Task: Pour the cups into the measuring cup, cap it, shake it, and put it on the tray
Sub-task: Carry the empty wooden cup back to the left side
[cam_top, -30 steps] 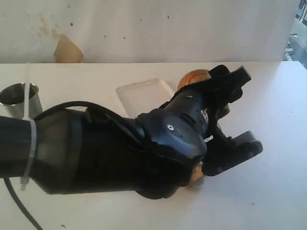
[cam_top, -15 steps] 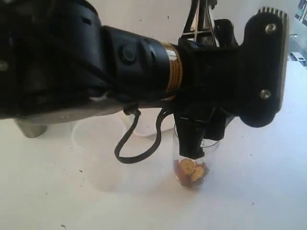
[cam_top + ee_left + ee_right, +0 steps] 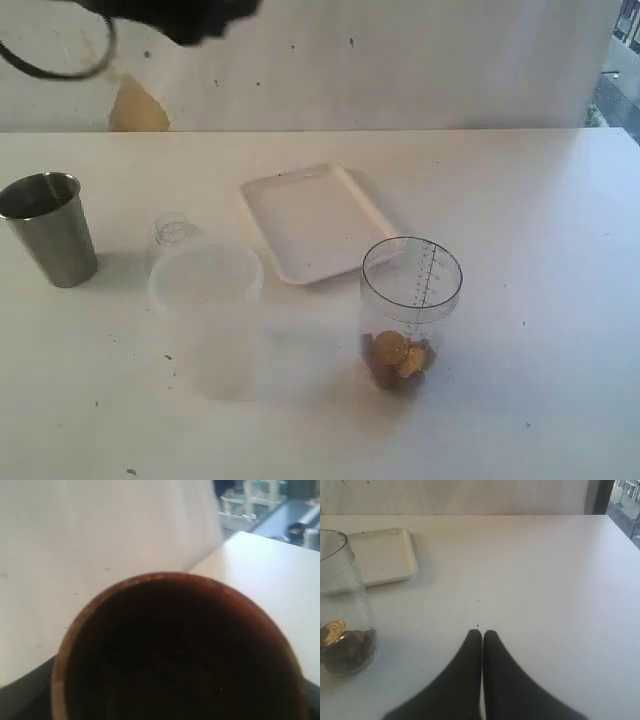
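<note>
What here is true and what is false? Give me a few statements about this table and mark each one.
1. The measuring cup stands on the table beside the tray, not on it. True.
2. The measuring cup is empty. False: gold and brown pieces lie at its bottom.
3. The right gripper is shut, with nothing between its fingers. True.
4. The steel cup lies on its side. False: it stands upright.
5. The wooden cup stands on the table. False: it is held up off it, filling the left wrist view.
</note>
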Controlling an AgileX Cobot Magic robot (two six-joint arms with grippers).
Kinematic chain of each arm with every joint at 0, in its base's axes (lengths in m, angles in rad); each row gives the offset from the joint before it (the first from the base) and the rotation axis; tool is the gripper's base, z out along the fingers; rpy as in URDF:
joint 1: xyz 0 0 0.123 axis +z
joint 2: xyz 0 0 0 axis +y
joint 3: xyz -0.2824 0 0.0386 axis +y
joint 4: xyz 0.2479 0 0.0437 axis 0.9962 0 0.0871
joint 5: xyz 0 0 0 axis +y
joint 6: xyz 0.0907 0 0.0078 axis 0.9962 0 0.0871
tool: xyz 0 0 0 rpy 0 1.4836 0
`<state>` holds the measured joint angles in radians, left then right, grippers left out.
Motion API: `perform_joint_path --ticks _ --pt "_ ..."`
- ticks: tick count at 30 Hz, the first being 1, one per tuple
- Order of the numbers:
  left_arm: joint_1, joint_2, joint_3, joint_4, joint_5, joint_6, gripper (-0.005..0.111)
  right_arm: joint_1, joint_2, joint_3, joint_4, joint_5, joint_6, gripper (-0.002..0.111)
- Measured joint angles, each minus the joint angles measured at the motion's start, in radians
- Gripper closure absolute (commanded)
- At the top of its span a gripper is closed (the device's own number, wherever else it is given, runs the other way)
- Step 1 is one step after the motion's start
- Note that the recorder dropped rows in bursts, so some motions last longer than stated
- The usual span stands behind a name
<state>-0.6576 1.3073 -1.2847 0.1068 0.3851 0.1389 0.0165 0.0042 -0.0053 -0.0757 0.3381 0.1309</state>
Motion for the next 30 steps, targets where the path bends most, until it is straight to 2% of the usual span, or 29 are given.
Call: perform_joint_path --ticks 3,4,5,6,7,8,12,14,19,24,30 --pt "0.131 -0.064 0.0 0.0 0.01 -0.014 0.107 0.0 0.0 0.0 0.0 0.0 0.0 0.108" --pt "0.223 -0.102 0.007 0.01 0.01 -0.022 0.107 0.0 0.0 0.0 0.0 0.0 0.0 0.108" --pt "0.279 -0.122 0.018 0.017 -0.002 -0.027 0.107 0.0 0.0 0.0 0.0 0.0 0.0 0.108" --pt "0.403 -0.156 0.053 0.037 -0.035 -0.049 0.107 0.0 0.0 0.0 0.0 0.0 0.0 0.108" --pt "0.472 -0.168 0.076 0.041 -0.059 -0.065 0.107 0.0 0.0 0.0 0.0 0.0 0.0 0.108" --pt "0.599 -0.177 0.126 0.049 -0.112 -0.102 0.107 0.0 0.0 0.0 0.0 0.0 0.0 0.108" --pt "0.847 -0.156 0.284 0.055 -0.26 -0.187 0.107 0.0 0.0 0.0 0.0 0.0 0.0 0.108" --pt "0.989 -0.081 0.455 0.055 -0.415 -0.221 0.107 0.0 0.0 0.0 0.0 0.0 0.0 0.108" --pt "1.087 0.127 0.625 0.06 -0.693 -0.292 0.107 0.0 0.0 0.0 0.0 0.0 0.0 0.108" --pt "1.093 0.341 0.649 0.134 -0.863 -0.402 0.107 0.0 0.0 0.0 0.0 0.0 0.0 0.108" --pt "1.093 0.504 0.649 0.187 -1.019 -0.456 0.107 0.0 0.0 0.0 0.0 0.0 0.0 0.108"
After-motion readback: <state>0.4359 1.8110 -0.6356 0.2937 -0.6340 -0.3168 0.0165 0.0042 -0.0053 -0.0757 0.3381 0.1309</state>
